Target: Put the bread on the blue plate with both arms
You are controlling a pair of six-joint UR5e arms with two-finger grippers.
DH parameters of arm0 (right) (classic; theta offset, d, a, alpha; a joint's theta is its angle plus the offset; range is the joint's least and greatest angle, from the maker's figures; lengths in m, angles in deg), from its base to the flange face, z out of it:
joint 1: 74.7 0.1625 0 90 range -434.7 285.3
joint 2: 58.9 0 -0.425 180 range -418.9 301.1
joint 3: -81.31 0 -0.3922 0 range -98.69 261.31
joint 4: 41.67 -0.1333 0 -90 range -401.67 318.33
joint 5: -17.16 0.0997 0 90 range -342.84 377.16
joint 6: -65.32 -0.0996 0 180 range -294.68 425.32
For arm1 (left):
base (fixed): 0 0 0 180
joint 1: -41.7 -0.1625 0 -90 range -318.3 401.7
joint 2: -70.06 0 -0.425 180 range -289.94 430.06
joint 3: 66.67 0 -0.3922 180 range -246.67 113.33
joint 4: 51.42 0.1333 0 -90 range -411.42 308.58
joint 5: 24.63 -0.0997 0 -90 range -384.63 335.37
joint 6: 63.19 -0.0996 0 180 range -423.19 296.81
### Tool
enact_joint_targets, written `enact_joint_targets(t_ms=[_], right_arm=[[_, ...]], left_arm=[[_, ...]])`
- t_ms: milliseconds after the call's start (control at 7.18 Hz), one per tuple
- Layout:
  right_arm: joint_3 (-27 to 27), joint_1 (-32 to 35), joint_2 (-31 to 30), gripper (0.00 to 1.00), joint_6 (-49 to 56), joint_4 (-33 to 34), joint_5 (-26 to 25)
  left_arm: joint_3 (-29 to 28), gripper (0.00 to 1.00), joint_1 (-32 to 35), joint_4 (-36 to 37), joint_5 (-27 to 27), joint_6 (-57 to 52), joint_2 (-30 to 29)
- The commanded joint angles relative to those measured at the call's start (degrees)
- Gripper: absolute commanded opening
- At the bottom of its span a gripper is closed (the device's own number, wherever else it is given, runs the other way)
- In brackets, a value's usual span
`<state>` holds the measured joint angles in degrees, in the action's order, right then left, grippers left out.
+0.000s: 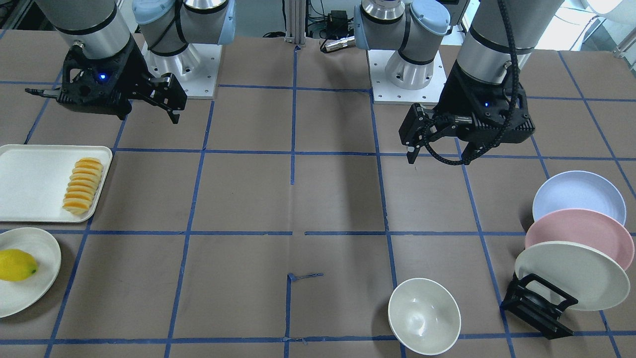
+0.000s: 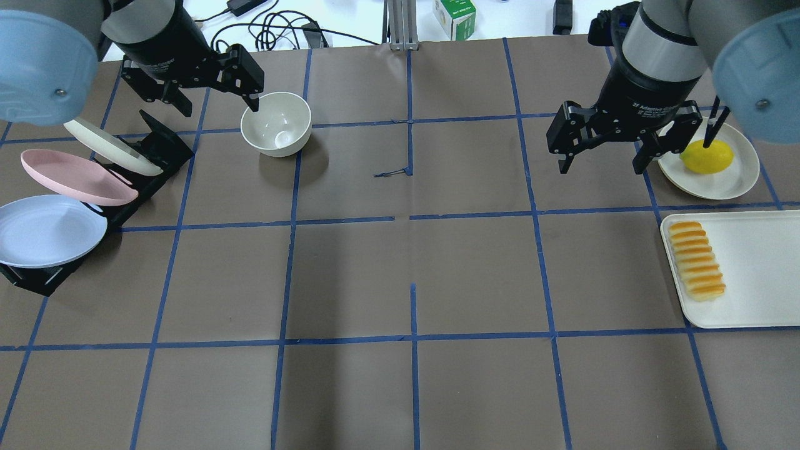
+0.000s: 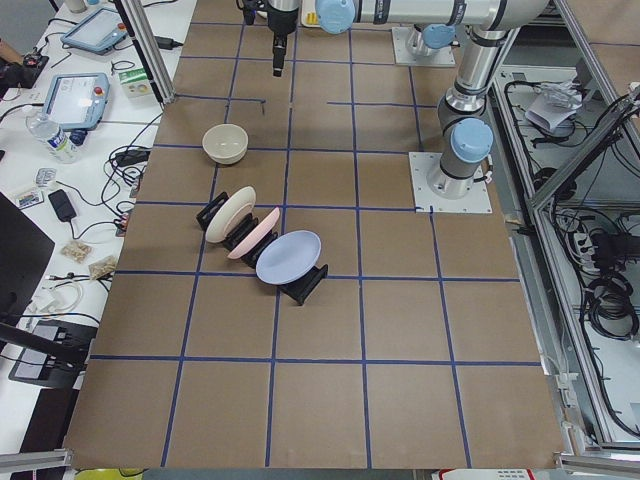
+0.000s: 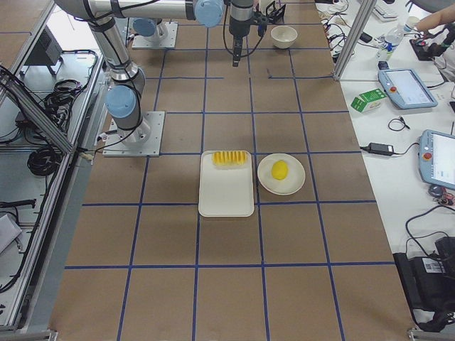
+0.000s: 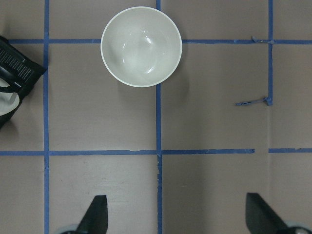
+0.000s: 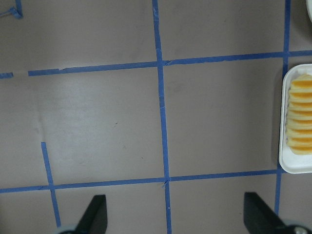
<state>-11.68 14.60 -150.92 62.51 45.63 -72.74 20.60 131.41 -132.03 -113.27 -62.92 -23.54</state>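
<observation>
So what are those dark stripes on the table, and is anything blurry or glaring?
Overhead exterior view: soft-edged bands on the table look like shadows. Left wrist-mounted view: the bowl shows faint glints inside; the left end effector has soft-edged fingertips. Exterior front-facing view: the top right corner is washed out.

Bare worktop stretches between the tray and the rack. The blue plate stands at the rack's end, its upper face open; the pink plate crowds its far side
</observation>
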Motion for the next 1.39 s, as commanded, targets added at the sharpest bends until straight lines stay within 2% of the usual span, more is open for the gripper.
enact_joint_targets(t_ms=[0,278,557,696,835,975,1114,1253], right_arm=[[0.0,0.0,0.0,1.0,0.0,-0.1,0.1],[0.0,0.0,0.1,1.0,0.1,0.6,-0.2],[0.0,-4.7,0.4,1.0,0.9,1.2,-0.3],[-0.1,-10.1,0.7,1.0,1.2,0.9,-0.2],[-1.0,-13.3,1.9,1.0,1.1,1.1,-0.1],[-2.2,-15.4,2.7,1.0,2.0,3.9,-3.1],[-3.8,-18.8,3.6,1.0,8.1,5.1,-6.3],[-6.2,-24.6,4.6,1.0,15.6,8.2,-5.9]], left_arm=[[2.4,1.0,-0.1,0.5,0.1,0.0,1.5],[2.5,1.0,-0.1,0.4,0.0,0.0,1.8],[2.6,1.0,-1.2,0.8,0.0,-0.2,1.8],[2.8,1.0,-4.1,0.9,-6.8,-0.2,1.8],[2.7,1.0,-10.0,0.9,-13.6,-0.2,1.8],[1.7,1.0,-17.2,0.9,-13.7,-0.5,1.9],[1.6,1.0,-24.9,1.0,-13.8,-0.4,1.0],[1.7,1.0,-32.0,1.1,-13.8,0.1,-0.2]])
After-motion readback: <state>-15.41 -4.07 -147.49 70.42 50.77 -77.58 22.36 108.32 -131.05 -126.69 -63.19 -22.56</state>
